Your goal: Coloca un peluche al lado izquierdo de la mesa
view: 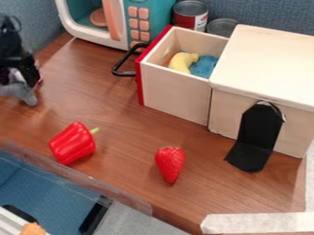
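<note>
In the camera view, a black gripper (25,73) hangs at the upper left of the frame, right at a grey plush (25,93) by the left edge of the wooden table (116,131). From across the room, an onlooker cannot tell whether the hand grips the toy or has let it go. A red pepper (72,143) lies at the lower left and a strawberry (170,163) at the lower centre, both well apart from the plush. An open drawer (175,96) stands at the upper centre, beside a toy microwave (118,20).

The placing step appears to be in hand, with the plush already over on the left side. If it is held, the next move calls for settling it on the wood, letting go and lifting clear without dragging it; if free, only for backing away.
</note>
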You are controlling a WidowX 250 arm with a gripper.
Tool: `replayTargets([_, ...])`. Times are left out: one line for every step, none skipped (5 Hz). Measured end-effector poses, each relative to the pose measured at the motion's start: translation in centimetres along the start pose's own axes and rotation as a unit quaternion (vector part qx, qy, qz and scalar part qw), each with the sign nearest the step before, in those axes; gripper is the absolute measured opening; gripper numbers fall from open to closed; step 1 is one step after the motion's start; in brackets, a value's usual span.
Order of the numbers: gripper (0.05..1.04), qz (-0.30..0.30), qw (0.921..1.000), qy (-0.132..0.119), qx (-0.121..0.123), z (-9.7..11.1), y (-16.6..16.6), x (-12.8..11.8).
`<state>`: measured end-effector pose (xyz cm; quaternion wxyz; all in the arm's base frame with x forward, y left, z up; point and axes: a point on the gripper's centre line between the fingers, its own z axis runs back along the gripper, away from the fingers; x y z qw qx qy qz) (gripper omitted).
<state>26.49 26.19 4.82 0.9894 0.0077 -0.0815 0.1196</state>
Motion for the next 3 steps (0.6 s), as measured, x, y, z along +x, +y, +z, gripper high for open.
replayTargets([1.007, -0.010, 0.9999, 0.004, 0.008, 2.8, -2.5, 0.8])
replayTargets([1.001, -0.002, 1.0000, -0.005, 0.008, 5.1, -5.4, 1.1])
replayTargets([1.001, -0.038, 0.9992, 0.002, 0.010, 6.6, -9.3, 1.1])
